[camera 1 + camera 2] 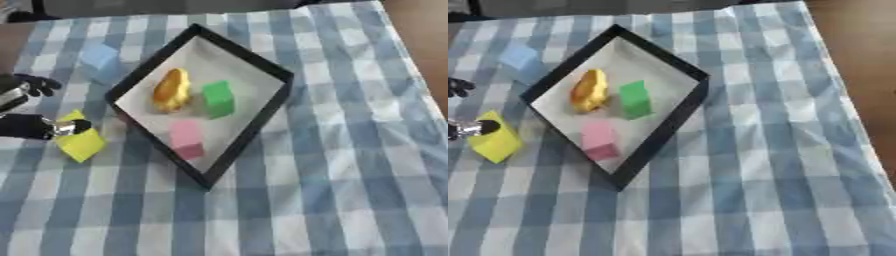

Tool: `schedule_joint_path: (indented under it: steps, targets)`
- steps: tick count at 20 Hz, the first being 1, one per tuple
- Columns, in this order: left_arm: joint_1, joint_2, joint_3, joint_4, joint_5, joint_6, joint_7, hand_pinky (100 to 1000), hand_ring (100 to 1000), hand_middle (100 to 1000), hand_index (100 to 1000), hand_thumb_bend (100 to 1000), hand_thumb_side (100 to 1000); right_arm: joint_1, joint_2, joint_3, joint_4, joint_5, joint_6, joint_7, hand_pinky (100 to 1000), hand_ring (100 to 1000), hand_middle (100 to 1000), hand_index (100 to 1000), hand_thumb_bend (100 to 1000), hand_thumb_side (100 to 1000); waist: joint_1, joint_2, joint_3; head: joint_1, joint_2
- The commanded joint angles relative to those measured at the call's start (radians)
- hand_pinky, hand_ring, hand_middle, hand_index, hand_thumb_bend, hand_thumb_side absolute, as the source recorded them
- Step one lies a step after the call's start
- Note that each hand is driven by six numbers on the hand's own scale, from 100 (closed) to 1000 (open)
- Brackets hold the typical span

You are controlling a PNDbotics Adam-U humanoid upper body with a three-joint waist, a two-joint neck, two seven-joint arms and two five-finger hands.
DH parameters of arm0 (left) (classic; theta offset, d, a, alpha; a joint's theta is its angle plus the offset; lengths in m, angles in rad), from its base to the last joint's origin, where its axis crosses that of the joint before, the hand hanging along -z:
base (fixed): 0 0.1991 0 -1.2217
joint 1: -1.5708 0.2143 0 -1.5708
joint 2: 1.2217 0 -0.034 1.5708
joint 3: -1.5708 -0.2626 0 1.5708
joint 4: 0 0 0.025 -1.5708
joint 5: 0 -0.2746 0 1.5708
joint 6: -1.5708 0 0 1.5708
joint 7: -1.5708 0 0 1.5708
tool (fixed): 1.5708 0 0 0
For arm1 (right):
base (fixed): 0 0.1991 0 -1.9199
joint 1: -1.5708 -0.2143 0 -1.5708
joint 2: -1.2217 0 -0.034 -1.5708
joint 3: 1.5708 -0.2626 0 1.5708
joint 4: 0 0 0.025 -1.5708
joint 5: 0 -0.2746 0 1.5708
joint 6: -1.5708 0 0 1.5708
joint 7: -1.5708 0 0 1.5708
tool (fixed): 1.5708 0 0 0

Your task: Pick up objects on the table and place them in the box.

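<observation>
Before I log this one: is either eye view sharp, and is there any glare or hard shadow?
Left eye view: soft throughout, box edges fuzzy, left hand smeared at the yellow block. Right eye view: equally soft, light even, no glare; faint shadows beside the green block.

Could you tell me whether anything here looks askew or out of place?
The box sits askew, turned diamond-wise to the checked cloth. The yellow block by the left hand and the blue block lie outside it.

Left hand (26, 125): black casing, rounded black fingers (39, 84), silver metal joint near one fingertip.
</observation>
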Motion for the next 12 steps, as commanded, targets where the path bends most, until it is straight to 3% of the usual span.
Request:
schedule_joint_path:
  steps: [1, 8, 12]
  targets:
    - [-0.021, 0.012, 0.0, 0.025, 0.005, -0.005, -0.022, 996, 906, 817, 942, 617, 789, -0.002, -0.011, -0.009, -0.018, 0.007, 0.004, 0.001, 874, 819, 616, 799, 100, 757, 0.01, 0.005, -0.003, 0.006, -0.001]
    - [-0.036, -0.006, -0.027, 0.08, -0.005, -0.037, -0.076, 982, 905, 817, 938, 640, 796, -0.004, -0.004, -0.008, -0.018, 0.01, 0.013, 0.001, 874, 818, 615, 798, 100, 759, 0.009, 0.012, -0.009, 0.01, -0.001]
    - [-0.039, -0.01, -0.035, 0.095, -0.018, -0.055, -0.104, 975, 903, 817, 934, 657, 747, -0.006, -0.003, -0.008, -0.018, 0.011, 0.013, 0.002, 874, 818, 615, 798, 100, 760, 0.008, 0.014, -0.011, 0.012, -0.001]
